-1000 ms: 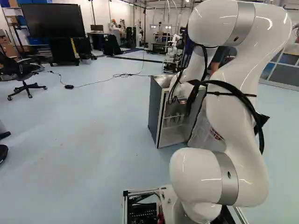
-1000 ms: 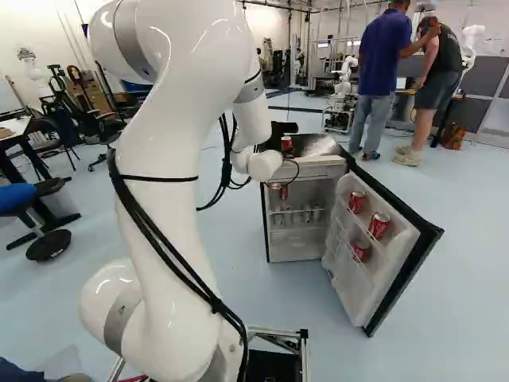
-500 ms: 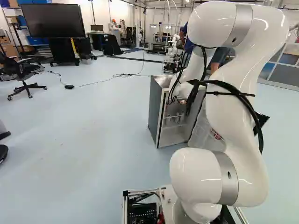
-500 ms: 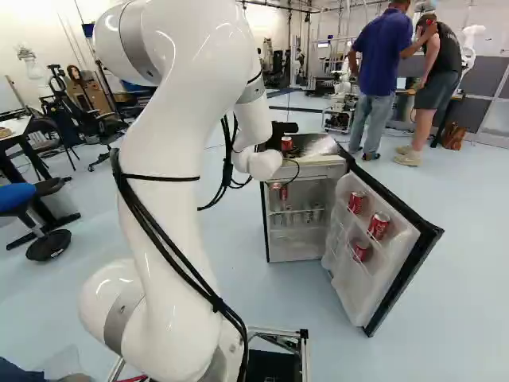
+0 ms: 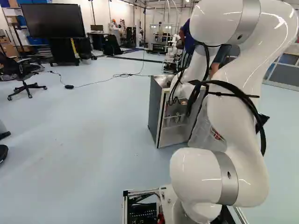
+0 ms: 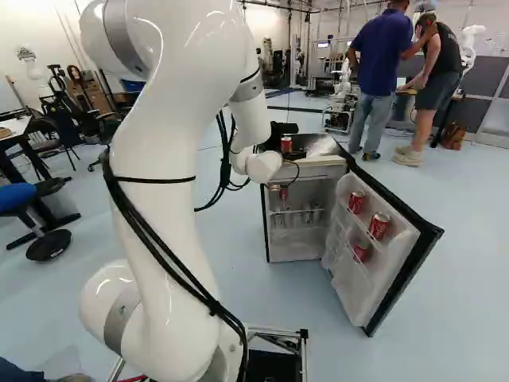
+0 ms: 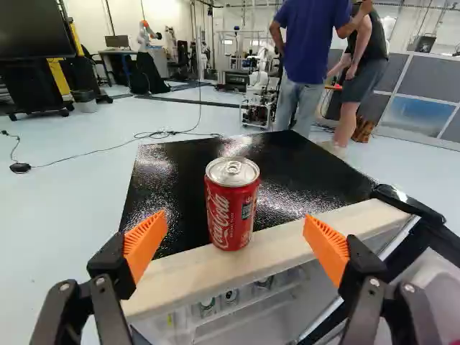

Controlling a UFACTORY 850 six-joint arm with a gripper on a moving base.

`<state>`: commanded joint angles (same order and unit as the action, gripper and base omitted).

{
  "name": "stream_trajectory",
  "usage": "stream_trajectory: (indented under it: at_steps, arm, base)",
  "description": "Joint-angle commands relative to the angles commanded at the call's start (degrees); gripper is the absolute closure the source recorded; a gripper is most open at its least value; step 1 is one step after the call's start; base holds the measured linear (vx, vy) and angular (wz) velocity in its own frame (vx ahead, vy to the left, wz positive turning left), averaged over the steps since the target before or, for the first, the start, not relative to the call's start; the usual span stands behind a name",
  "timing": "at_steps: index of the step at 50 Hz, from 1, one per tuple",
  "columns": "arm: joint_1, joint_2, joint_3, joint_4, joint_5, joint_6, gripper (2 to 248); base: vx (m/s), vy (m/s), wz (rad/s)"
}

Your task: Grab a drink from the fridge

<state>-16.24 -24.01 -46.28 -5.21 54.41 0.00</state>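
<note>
The shiny fridge top [image 7: 309, 169] holds a red can [image 7: 232, 208] at its front edge. The end effector [image 7: 235, 228] is wide apart, facing it. It's likely just let go: back away, still open.

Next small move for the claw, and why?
Probably ease the claw straight back a touch, still unclosed: the red soda can stands upright by the fridge top's front edge, lined up between the parted orange pads, with a gap on each side.
</note>
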Motion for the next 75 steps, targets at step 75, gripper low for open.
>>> stream_trajectory:
  at_steps: [75]
  arm:
    - [-10.97,9.19,0.62,0.89,-5.27,0.0,3]
  base:
    - [0.0,0.0,0.0]
